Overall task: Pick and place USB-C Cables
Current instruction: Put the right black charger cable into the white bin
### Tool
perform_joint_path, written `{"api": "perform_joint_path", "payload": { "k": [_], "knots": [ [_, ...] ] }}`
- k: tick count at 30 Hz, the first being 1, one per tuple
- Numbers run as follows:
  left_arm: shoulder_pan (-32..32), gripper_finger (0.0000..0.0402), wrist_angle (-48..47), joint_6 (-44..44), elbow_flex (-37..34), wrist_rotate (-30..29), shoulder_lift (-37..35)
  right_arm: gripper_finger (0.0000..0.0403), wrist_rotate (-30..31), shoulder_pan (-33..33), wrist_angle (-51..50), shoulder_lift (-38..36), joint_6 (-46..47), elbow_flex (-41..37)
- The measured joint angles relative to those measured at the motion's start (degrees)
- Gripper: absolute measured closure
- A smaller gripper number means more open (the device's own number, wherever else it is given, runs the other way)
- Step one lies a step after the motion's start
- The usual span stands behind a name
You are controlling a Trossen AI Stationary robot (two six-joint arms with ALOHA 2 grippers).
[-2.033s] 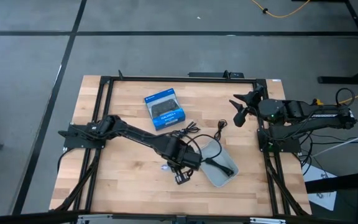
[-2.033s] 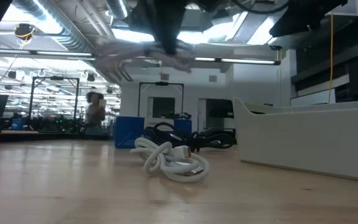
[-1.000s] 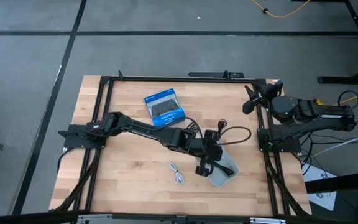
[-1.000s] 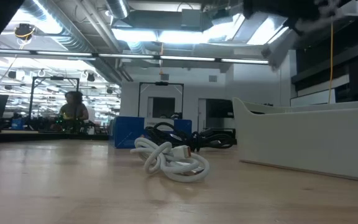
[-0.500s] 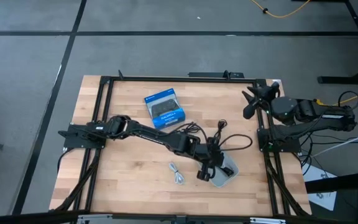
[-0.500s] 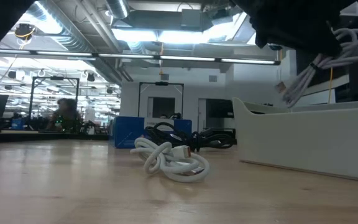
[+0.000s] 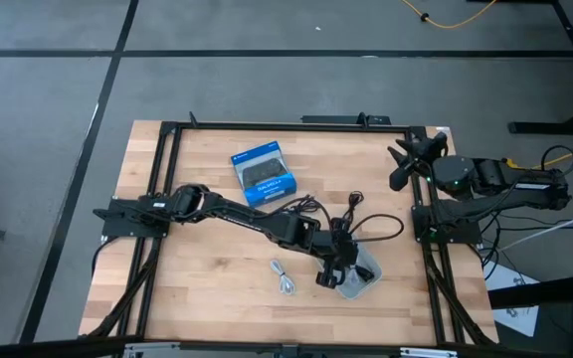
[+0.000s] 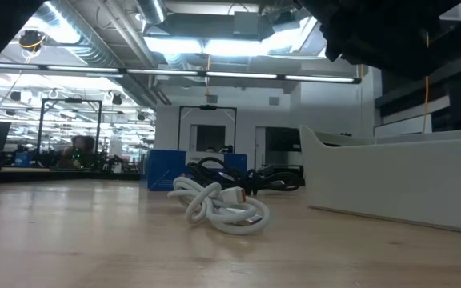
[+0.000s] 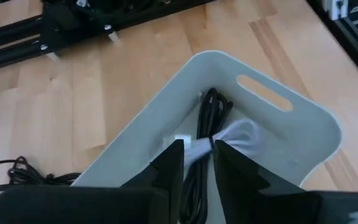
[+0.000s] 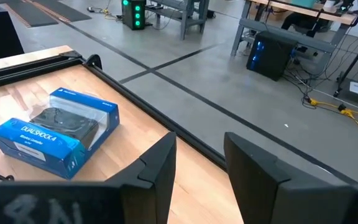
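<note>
My left gripper hovers over the pale grey tray, its fingers a little apart. In the left wrist view, a whitish cable lies in the tray just below the fingertips. It rests across a tightly bundled black cable. A second whitish cable lies coiled on the table, nearest in the low view. Two loose black cables lie beyond it. My right gripper waits open at the table's far right edge.
The blue box lies flat near the table's far edge, left of centre, and shows in the right wrist view. A black frame runs round the table. In the low view the tray's wall hides what is inside it.
My left gripper has carried a whitish cable toward the table's right edge and stopped over the tray. Half a second ago the cable hung below it, above the tray's wall. Now it has dropped out of the low view and lies in the tray.
</note>
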Motion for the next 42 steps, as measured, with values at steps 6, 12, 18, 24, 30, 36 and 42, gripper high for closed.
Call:
{"api": "perform_joint_path", "payload": {
  "k": [6,12,18,24,30,36,42],
  "knots": [
    [0.09,0.0321,-1.3,1.02,-0.09,-9.87,-0.49,0.0263,-2.97,0.0,-0.56,0.0,-0.03,0.0],
    [0.44,0.032,-13.28,3.38,-0.07,-15.83,-5.0,0.0263,-5.53,0.0,-3.09,0.04,2.59,0.0],
    [1.04,0.032,-31.36,-0.69,-0.07,-15.94,-10.24,0.0263,-4.04,-0.04,-1.64,0.39,9.11,0.0],
    [1.04,0.032,-50.52,-5.37,-0.09,-14.66,-12.22,0.0263,0.03,-0.04,3.32,4.69,12.02,-0.72],
    [0.98,0.032,-62.65,-12.08,-0.56,-12.55,-12.49,0.0263,0.12,-0.06,11.36,11.64,9.2,-1.44],
    [0.49,0.032,-61.22,-12.37,-9.22,-6.63,-19.2,0.0263,-10.31,-3.27,9.59,18.55,8.89,-1.46],
    [0.59,0.032,-50.1,-17.71,-26.74,-7.9,-30.24,0.0263,-27.6,-10.06,2.88,23.77,11.96,-1.46]
  ]
}}
